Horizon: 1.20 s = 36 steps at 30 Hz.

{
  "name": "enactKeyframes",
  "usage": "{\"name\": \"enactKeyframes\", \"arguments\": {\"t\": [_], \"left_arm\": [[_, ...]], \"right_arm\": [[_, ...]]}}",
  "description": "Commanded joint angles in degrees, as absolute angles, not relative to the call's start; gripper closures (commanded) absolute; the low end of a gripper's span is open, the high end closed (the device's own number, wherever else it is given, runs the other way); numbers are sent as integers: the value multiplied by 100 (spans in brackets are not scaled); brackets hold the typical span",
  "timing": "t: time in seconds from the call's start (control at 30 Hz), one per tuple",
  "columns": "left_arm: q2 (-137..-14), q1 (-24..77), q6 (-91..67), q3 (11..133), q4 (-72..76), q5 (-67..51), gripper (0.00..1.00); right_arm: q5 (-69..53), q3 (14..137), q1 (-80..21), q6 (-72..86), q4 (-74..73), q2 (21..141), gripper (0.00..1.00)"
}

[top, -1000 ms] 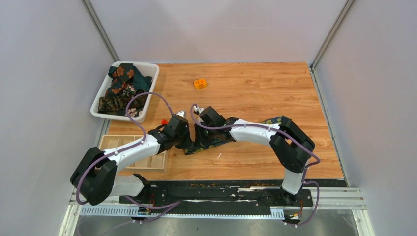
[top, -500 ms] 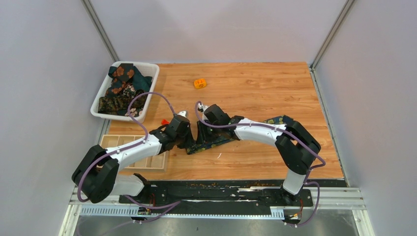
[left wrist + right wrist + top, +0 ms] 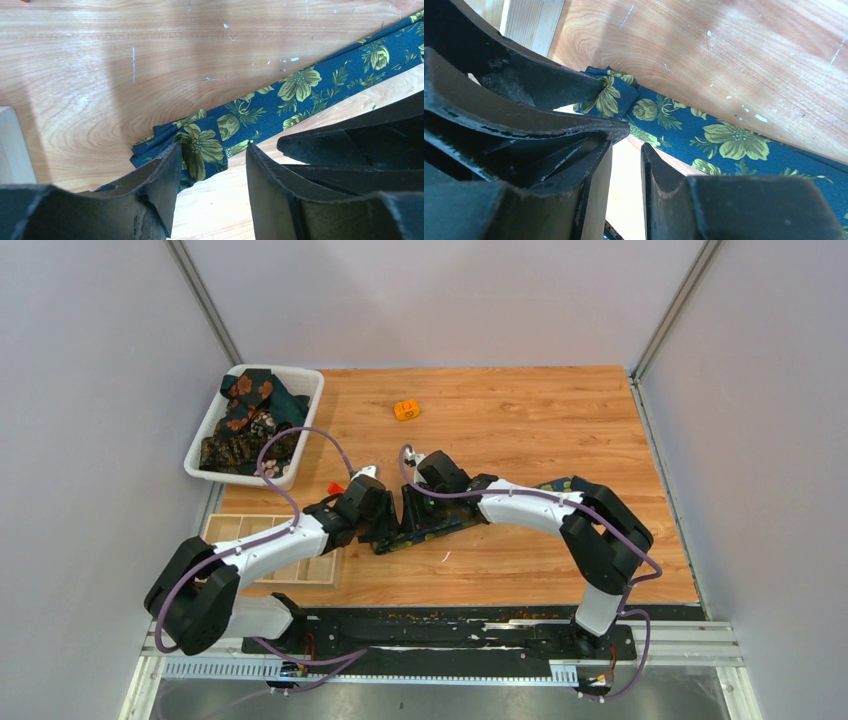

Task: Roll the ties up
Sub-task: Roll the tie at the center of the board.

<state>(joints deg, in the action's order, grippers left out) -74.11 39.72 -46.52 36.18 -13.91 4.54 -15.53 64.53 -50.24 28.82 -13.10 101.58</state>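
A navy tie (image 3: 300,95) with yellow-green flowers lies flat on the wooden counter (image 3: 520,420), in the near middle. It runs on a slant from a bunched, folded-over end at the near left out toward the far right, where it passes under the right arm. The folded end sits just to the right of a pale wooden compartment tray (image 3: 315,568) at the near-left edge. The left fingers (image 3: 155,190) stand well apart, straddling that folded end. The fabric lies in the gap between their tips and one tip is against the fold, but nothing is pinched. The right fingers (image 3: 664,190) hang close on the right of the left pair, just above the tie and a little further along its length. They are parted by only a narrow slit, with bare counter showing through it and no cloth caught in it. Both arms reach in low from the near edge and meet over this end of the tie. At the far left a white basket (image 3: 285,370) holds a heap of dark green ties (image 3: 245,420) with orange and pinkish blooms. A small orange cube (image 3: 406,410) sits on the counter far of the arms, well apart from the tie. A small red piece (image 3: 333,485) lies just beyond the left wrist, between the basket and the tray.
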Motion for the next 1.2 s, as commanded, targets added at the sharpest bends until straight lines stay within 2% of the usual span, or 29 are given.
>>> {"name": "enactKeyframes", "arguments": {"t": [0.0, 0.23, 0.5, 0.7, 0.9, 1.0, 1.1, 1.17], "left_arm": [[-7150, 4052, -4737, 3753, -1312, 488, 41], [-6957, 4052, -4755, 3662, -1272, 523, 42], [-6774, 4052, -4763, 3519, -1184, 540, 51], [-6691, 4052, -4760, 3443, -1085, 510, 53], [-6661, 4052, -4755, 3375, -980, 486, 80], [-6652, 4052, -4768, 3330, -924, 462, 84], [-6639, 4052, -4782, 3306, -896, 464, 100], [-6631, 4052, -4786, 3269, -861, 461, 100]], "right_arm": [[-1670, 6486, -5067, 2947, -1006, 10019, 70], [-1728, 6478, -5042, 2989, -964, 10028, 69], [-1838, 6521, -5026, 3044, -924, 10063, 67], [-1949, 6522, -5022, 3063, -863, 10103, 64], [-2146, 6534, -5025, 3053, -767, 10187, 60], [-2205, 6556, -5025, 3050, -772, 10251, 58], [-2214, 6585, -5027, 3037, -788, 10311, 57], [-2249, 6636, -5020, 3032, -813, 10393, 57]]}}
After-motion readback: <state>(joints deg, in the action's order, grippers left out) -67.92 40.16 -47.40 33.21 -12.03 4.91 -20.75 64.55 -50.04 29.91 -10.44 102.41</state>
